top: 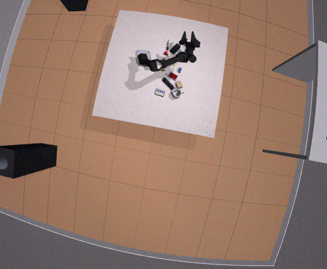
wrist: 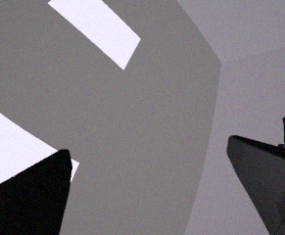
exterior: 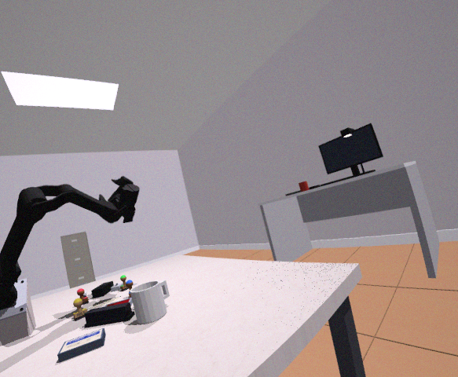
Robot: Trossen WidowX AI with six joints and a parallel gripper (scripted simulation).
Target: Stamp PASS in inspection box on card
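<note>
Jaws (top: 189,32) stand wide apart with nothing between them, raised over the bench (top: 134,104) (exterior: 229,316); the wrist view looks past 2 fingertips to the wall and 2 bright ceiling panels. Below, 4 round-knobbed stamps stand on the bench: red (top: 166,52) (exterior: 80,293), yellow (top: 162,69) (exterior: 78,308), blue (top: 179,69) (exterior: 129,283) and green (exterior: 123,278). Which 1 reads PASS, I cannot tell. A red ink pad (top: 173,75) (exterior: 119,302) lies open near the blue stamp. Beyond it are a black bar-shaped object (top: 167,83) (exterior: 109,314), a tan block (top: 178,84) and a grey mug (top: 176,92) (exterior: 149,302). The card is too hard to make out.
</note>
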